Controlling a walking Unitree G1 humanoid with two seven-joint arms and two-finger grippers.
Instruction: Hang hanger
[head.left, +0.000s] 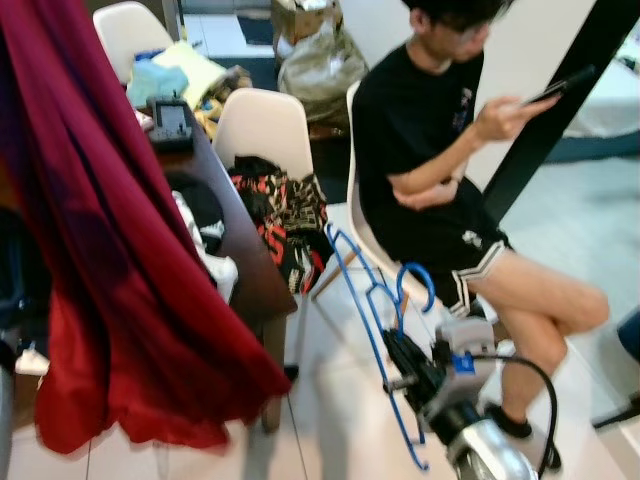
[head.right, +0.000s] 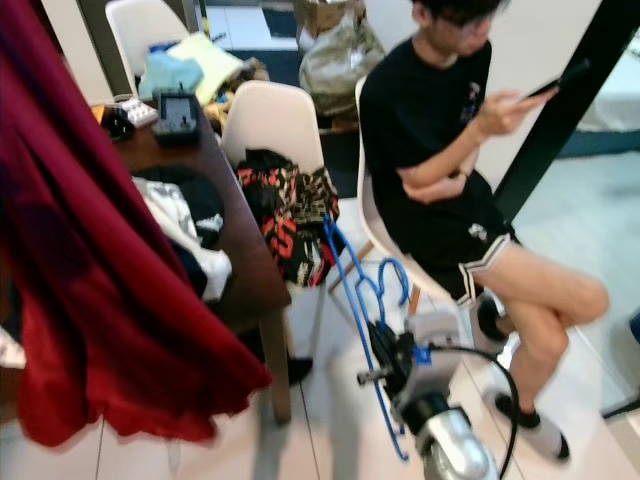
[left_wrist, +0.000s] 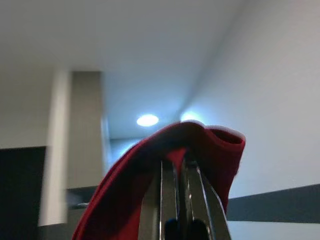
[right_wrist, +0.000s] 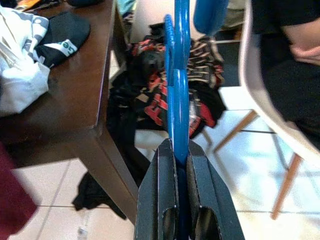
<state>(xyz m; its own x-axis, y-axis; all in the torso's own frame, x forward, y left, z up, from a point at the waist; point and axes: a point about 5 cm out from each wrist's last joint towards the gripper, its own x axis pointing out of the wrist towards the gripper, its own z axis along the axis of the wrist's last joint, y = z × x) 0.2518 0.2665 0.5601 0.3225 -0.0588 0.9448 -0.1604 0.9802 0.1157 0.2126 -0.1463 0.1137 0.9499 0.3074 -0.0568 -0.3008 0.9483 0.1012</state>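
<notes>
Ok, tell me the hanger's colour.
Blue. The hanger shows best in the right wrist view, clamped in the right gripper.

Blue hanger (head.left: 372, 330) tilted, hook up; seemingly plastic.

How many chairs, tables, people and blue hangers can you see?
Chairs: 3 – far, middle, person's
Tables: 1
People: 1
Blue hangers: 1, in the right hand
Total: 6
</notes>
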